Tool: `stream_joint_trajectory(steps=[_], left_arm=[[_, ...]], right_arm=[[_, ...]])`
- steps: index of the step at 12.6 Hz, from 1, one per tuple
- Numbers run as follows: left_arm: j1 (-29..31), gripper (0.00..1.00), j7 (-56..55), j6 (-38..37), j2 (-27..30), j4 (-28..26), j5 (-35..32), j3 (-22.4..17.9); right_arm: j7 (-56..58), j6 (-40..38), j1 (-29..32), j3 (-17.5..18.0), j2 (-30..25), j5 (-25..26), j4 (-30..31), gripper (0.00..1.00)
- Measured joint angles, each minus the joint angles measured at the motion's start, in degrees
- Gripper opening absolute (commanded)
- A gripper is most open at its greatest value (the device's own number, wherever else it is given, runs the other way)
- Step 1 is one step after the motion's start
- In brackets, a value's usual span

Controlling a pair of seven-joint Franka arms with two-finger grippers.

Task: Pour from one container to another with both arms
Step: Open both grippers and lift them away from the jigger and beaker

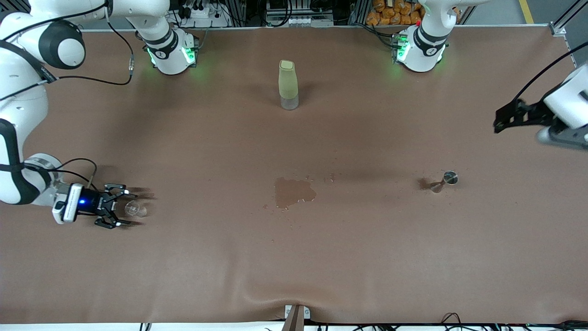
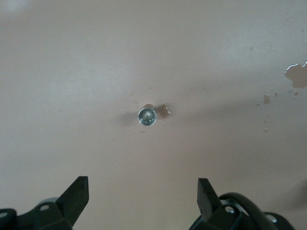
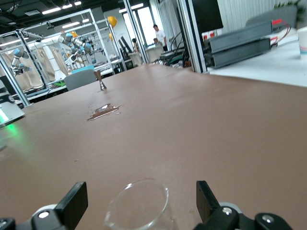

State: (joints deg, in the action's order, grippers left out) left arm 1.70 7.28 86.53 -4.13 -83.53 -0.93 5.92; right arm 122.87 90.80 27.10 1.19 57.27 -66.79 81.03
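Observation:
A small clear glass beaker [image 1: 135,209] stands on the table at the right arm's end. My right gripper [image 1: 125,206] is down at table height and open, one finger on each side of the beaker [image 3: 139,205] and not touching it. A small metal jigger [image 1: 449,178] stands toward the left arm's end. My left gripper [image 1: 500,123] hangs high over that end of the table, open and empty. Its wrist view looks straight down on the jigger [image 2: 147,115], with the fingertips [image 2: 77,190] wide apart.
A tall bottle [image 1: 288,85] with a pale green sleeve stands mid-table near the robots' bases. A dark puddle [image 1: 294,192] with scattered drops lies at the table's middle, between beaker and jigger. The puddle [image 3: 103,111] also shows in the right wrist view.

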Motion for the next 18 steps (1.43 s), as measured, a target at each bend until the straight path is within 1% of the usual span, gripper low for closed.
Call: stream_joint_trajectory(steps=[4,7,10,13,16,18], left_arm=[[0.0,1.0,-6.9,0.0,2.6,-1.8,0.0,-0.2],[-0.2,1.0,-7.7,0.0,4.4,-3.1,0.0,-0.2],[-0.3,1.0,-9.7,0.0,6.0,-4.1,0.0,-0.1],[-0.3,1.0,-11.2,0.0,6.3,-4.3,0.0,-0.1],[-0.2,1.0,-11.8,0.0,6.1,-5.0,0.0,-0.1],[-0.3,1.0,-11.9,0.0,5.4,-5.2,0.0,-0.1]], right_arm=[[-6.8,-0.7,0.7,0.2,-4.1,3.2,-0.3,1.0],[-14.6,-0.7,0.2,0.7,-6.2,5.4,-0.4,1.0],[-23.0,-0.6,-1.9,1.1,-7.4,8.3,-2.8,1.0],[-32.4,-0.5,-4.5,1.2,-9.5,11.3,-5.2,1.0],[-40.7,1.4,-6.5,1.2,-13.2,14.3,-5.6,1.0],[-47.6,2.6,-7.7,1.2,-16.2,17.5,-5.6,1.0]])
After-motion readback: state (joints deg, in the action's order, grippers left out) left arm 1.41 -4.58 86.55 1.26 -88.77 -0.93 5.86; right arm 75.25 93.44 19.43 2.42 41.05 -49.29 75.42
